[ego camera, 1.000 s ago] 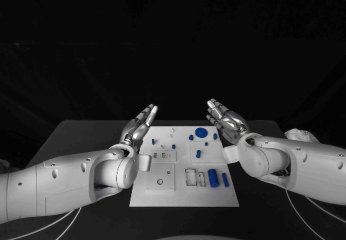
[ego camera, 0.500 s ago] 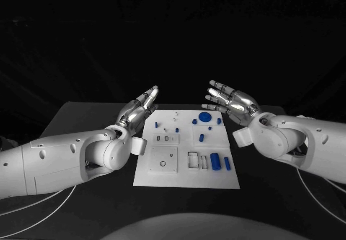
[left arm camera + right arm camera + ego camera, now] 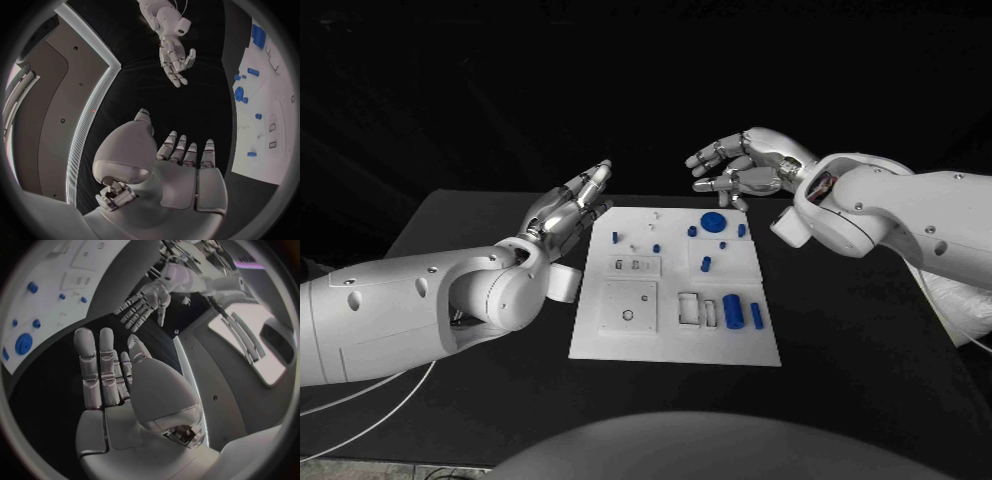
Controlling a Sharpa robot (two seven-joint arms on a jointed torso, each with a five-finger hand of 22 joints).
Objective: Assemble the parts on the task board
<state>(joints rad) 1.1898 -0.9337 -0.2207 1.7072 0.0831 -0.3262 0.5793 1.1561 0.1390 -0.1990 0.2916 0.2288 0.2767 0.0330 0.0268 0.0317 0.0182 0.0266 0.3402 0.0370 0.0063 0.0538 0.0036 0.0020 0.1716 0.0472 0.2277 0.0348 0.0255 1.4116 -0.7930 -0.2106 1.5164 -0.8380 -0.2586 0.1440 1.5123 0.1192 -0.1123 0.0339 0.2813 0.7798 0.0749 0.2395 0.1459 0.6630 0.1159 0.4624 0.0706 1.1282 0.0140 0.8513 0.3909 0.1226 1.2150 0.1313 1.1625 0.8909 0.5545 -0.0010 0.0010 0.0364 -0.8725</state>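
task board (image 3: 672,340), blue parts (image 3: 730,309), no readable writing

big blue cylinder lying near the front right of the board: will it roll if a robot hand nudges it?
Probably. The blue cylinder lies on its side on the flat task board, so a sideways nudge would likely roll it. It looks like smooth, rigid plastic, likely light and possibly slippery. A small blue bar beside it might stop it.

Two bulky, glossy white-shelled arms, dotted with small dark screw holes. Polished silver, segmented left hand (image 3: 570,210) and right hand (image 3: 746,167). Thin white cables (image 3: 365,392) trail under the left forearm.
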